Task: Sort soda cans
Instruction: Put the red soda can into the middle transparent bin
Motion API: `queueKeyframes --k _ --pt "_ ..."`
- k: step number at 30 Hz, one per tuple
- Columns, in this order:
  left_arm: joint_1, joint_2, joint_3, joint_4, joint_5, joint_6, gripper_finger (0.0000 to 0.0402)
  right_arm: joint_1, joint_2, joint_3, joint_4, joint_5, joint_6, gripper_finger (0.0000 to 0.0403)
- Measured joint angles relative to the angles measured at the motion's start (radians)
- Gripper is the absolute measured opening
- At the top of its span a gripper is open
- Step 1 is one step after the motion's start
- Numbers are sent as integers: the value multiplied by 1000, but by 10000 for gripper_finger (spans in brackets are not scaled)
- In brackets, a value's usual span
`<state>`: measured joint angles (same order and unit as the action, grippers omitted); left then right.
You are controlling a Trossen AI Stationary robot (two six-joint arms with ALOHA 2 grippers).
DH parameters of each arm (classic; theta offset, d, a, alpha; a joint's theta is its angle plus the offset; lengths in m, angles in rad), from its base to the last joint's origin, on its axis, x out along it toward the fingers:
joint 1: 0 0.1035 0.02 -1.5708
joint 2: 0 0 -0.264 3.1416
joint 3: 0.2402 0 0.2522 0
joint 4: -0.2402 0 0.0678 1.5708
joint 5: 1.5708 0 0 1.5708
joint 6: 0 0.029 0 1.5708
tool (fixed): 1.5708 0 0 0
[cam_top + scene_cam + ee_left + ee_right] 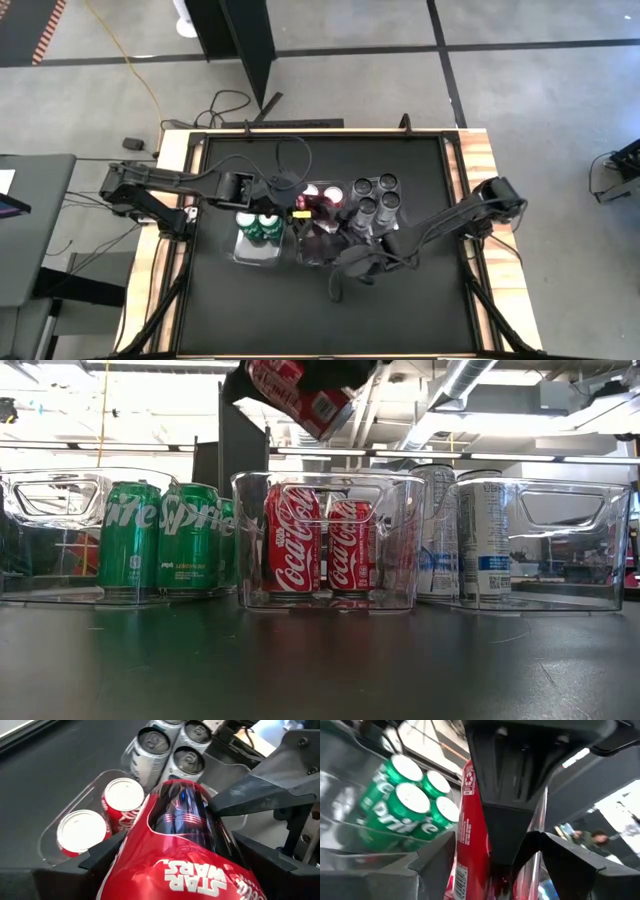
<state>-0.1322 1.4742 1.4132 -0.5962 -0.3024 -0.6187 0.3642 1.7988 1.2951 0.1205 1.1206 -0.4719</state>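
My left gripper [177,849] is clamped on a red can [185,845] above the middle tray [397,565]. The can is tilted and its upper end is cut off in the low view. My right gripper [497,847] straddles the same can, but I cannot tell whether it grips. Two upright Coca-Cola cans [310,540] stand inside that tray, Sprite cans [160,535] to one side of it and silver cans [470,535] to the other. The held can reads "STAR WARS".

Two dark, cable-draped jointed arms [160,190]
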Motion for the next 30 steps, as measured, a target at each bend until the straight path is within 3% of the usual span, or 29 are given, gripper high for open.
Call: queueKeyframes --k 7,18,23,30 --pt "0 1 0 -32 -1 -8 302 -10 18 15 -19 8 21 314" --pt "-8 -1 8 11 45 42 302 119 -39 11 -21 157 -67 397" --pt "-6 -1 6 -10 58 111 302 197 -111 9 -47 170 -79 398" --pt "-14 -1 5 -38 83 338 302 319 -227 7 -142 169 -72 391"
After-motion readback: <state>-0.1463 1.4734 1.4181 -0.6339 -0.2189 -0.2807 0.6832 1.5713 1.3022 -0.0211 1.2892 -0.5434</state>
